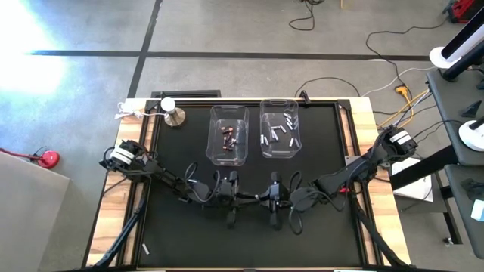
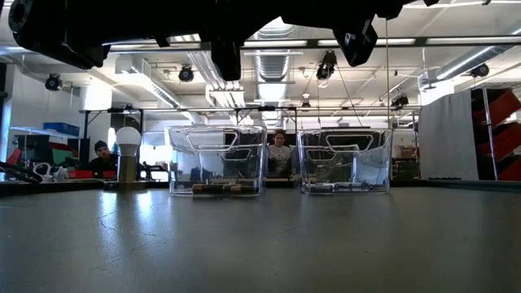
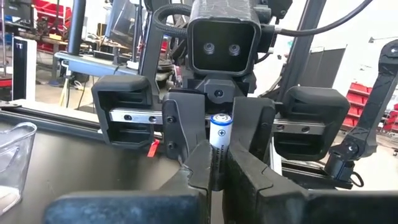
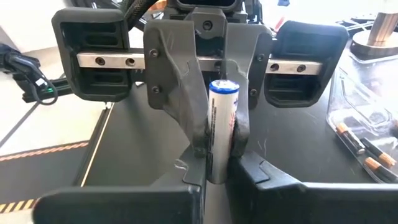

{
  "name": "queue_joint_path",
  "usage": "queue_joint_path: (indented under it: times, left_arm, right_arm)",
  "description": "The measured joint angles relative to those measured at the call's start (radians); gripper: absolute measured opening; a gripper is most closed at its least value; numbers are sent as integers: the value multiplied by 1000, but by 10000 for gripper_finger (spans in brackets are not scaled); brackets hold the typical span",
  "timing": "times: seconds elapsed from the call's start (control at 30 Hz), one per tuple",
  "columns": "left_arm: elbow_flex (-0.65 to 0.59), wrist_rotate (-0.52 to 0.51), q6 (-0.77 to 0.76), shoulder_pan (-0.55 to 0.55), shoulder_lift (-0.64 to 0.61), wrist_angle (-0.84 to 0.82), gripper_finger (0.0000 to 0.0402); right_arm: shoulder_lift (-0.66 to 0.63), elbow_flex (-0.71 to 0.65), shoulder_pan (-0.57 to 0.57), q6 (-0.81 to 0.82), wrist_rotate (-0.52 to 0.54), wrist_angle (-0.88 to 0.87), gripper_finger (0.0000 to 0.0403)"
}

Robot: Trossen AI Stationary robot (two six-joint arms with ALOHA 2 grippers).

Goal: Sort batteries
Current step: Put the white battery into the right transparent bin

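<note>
My two grippers meet tip to tip over the table's near middle, the left point(image 1: 246, 198) coming from the left and the right point(image 1: 262, 199) from the right. Both are shut on one white battery with a blue top, which stands upright between them in the left wrist view point(image 3: 220, 134) and the right wrist view point(image 4: 222, 115). It is hidden in the high and low views. Dark reddish batteries point(image 1: 228, 136) lie in the left clear bin point(image 1: 213, 155). White batteries point(image 1: 281, 130) lie in the right clear bin point(image 1: 265, 151). My left gripper pinches the battery's lower half point(image 4: 217, 146) between its two fingers. The fingers come level from the table's left and lie across the battery. The battery stands upright, its plus end up, clear of the table. My right gripper pinches the same battery's lower half point(image 3: 216, 155) between its two fingers. The fingers come level from the table's right, facing the left gripper's, and lie across the battery. The battery's top end sticks up above the fingers.
A silver knob-like stand with a white ball point(image 1: 172, 113) is at the far left of the mat. A small white piece point(image 1: 144, 248) lies at the near left edge. People point(image 2: 281, 153) sit in the room beyond the table.
</note>
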Motion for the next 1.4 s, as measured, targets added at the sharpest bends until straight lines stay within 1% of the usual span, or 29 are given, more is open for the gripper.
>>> queue_joint_path:
  times: [0.07,0.13,0.27,0.33,0.4,0.43,0.63,0.7,0.8,0.9,0.97,1.07,1.27,1.4]
  left_arm:
    - [0,-5,-3,0,0,-3,14]
    - [-1,-7,-21,1,0,-13,25]
    - [-5,-10,-4,1,-10,-42,66]
    - [-17,-20,28,-2,-28,-57,89]
    - [-39,-48,65,-8,-60,-73,110]
    - [-53,-72,86,-13,-83,-75,120]
    - [-188,-269,190,-38,-274,-94,166]
    - [-233,-294,195,-43,-341,-85,175]
    - [-293,-298,173,-52,-412,-84,180]
    - [-332,-298,161,-60,-453,-81,181]
    - [-346,-298,155,-64,-465,-82,181]
    - [-344,-298,155,-64,-458,-81,178]
    - [-294,-296,184,-64,-410,-91,173]
    - [-257,-295,225,-64,-380,-104,173]
  right_arm:
    - [-2,0,0,1,0,-7,26]
    - [-2,0,0,1,0,-18,27]
    - [-2,0,0,12,0,-35,28]
    - [-13,9,-1,23,5,-86,28]
    - [-19,53,-4,44,23,-208,28]
    - [-20,84,-4,50,40,-297,28]
    - [-7,361,-26,49,128,-865,28]
    - [-3,438,-56,39,147,-1008,28]
    - [-2,516,-126,31,160,-1177,28]
    - [-3,555,-218,29,158,-1290,28]
    - [-3,560,-288,14,132,-1340,28]
    - [-3,542,-396,-18,60,-1361,28]
    - [-2,456,-603,-49,-103,-1361,28]
    - [-2,393,-718,-48,-176,-1349,28]
